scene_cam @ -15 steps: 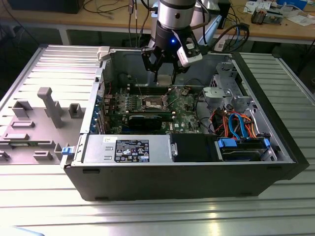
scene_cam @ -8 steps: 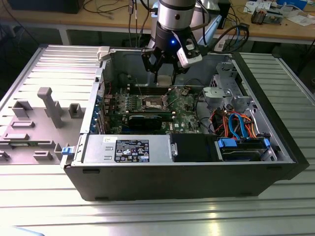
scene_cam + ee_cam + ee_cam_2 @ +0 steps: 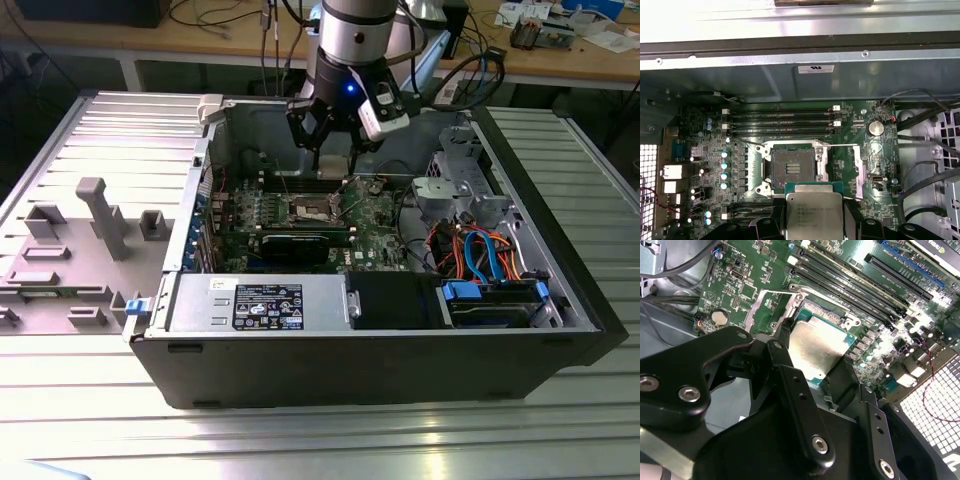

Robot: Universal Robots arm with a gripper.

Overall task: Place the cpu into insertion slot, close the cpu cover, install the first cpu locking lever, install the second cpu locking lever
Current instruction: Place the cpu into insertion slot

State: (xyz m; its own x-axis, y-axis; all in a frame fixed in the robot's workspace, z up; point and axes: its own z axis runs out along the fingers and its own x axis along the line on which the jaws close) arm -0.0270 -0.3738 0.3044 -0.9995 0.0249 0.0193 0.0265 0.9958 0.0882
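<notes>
From where I stand, the tool [image 3: 814, 222] is clamped tight on the edges of the one cpu [image 3: 814, 210]. It holds the chip just above the slot [image 3: 793, 168] and a little off to one side, not seated. The single slot lies bare, its dark centre showing. The one cover [image 3: 858, 165] is flipped open beside the slot. I count two thin wire levers [image 3: 842, 145], and both look unhooked. By my reckoning no step is finished: seating, closing and both levers remain.
</notes>
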